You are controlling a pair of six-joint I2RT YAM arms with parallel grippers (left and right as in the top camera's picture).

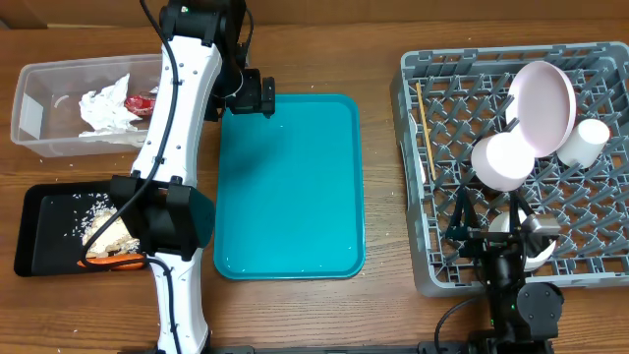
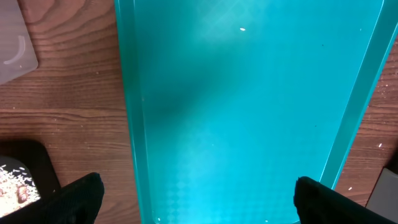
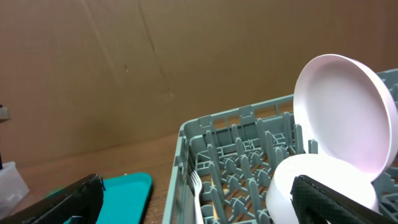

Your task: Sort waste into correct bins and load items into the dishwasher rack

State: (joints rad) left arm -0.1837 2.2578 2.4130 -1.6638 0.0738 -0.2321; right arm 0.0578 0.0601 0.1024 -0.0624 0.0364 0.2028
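Observation:
The grey dishwasher rack at the right holds a white plate on edge, a bowl, a cup and chopsticks. In the right wrist view a white fork stands inside the rack's near wall. The clear tub holds the napkin and the red wrapper. The black tray holds food scraps and the carrot. My left gripper is open and empty above the teal tray. My right gripper is open and empty over the rack's front.
The teal serving tray lies bare in the middle of the wooden table. My left arm crosses over the gap between the black tray and the teal tray. The tub corner and the black tray corner show in the left wrist view.

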